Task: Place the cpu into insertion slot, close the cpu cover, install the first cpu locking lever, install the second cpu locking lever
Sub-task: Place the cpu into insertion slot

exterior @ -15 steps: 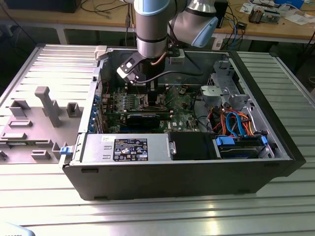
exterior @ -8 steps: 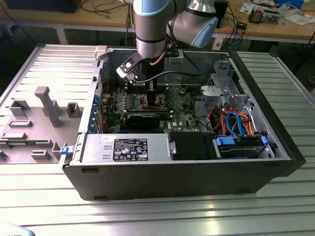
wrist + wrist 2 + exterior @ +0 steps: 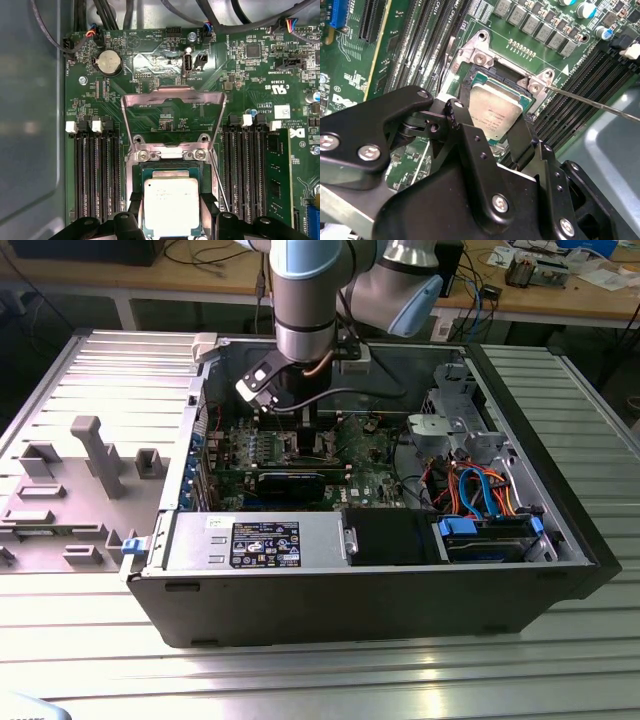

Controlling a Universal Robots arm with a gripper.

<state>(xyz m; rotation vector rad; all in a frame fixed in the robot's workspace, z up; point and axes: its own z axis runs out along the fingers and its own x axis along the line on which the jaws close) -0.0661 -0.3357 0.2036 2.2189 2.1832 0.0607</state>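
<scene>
Fingers (image 3: 520,137) clasp the faintly printed cpu (image 3: 495,107) at the insertion slot (image 3: 170,171), cpu cover (image 3: 172,97) raised.

Black label (image 3: 265,543) with white print and symbols on the grey housing (image 3: 200,540), at 6 o'clock from the board (image 3: 300,455) in the exterior view; too small to read. In both wrist views, white legends across the board. Faint print on the cpu (image 3: 171,206) top and a white sticker (image 3: 282,111); none clearly legible.

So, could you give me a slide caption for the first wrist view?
The gripper holds the cpu at the insertion slot, with the cpu cover raised open.
</scene>
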